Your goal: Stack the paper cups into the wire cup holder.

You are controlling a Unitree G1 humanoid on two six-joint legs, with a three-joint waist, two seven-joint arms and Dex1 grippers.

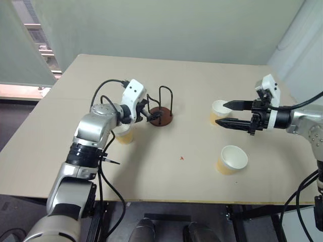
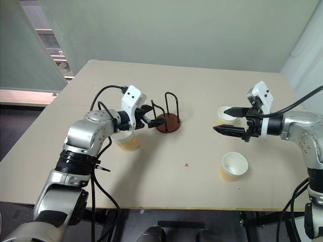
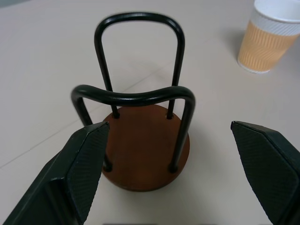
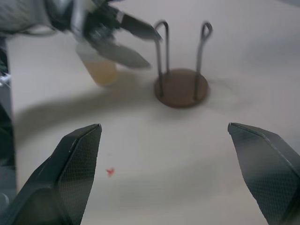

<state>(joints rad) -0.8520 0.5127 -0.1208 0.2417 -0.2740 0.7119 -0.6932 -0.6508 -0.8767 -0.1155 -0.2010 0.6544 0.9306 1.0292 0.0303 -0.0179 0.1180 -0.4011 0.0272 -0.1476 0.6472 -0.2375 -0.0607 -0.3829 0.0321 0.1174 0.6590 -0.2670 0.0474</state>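
Observation:
The wire cup holder point(image 1: 162, 115), a reddish-brown disc with black wire loops, stands empty at the table's middle. My left gripper point(image 1: 149, 112) is open right at its left side. In the left wrist view the holder point(image 3: 145, 157) sits just ahead between the spread fingers point(image 3: 84, 159). One paper cup point(image 1: 124, 136) stands upright under my left forearm. A second paper cup point(image 1: 218, 109) stands to the right, and my open right gripper point(image 1: 222, 114) hovers over its near side with nothing in it. The third paper cup point(image 1: 232, 159) stands nearer the front edge.
The beige table point(image 1: 166, 176) carries a small red mark point(image 1: 181, 158) near the front centre. Black cables loop off my left arm point(image 1: 103, 91). A grey wall runs behind the table's far edge, and a window is at the far left.

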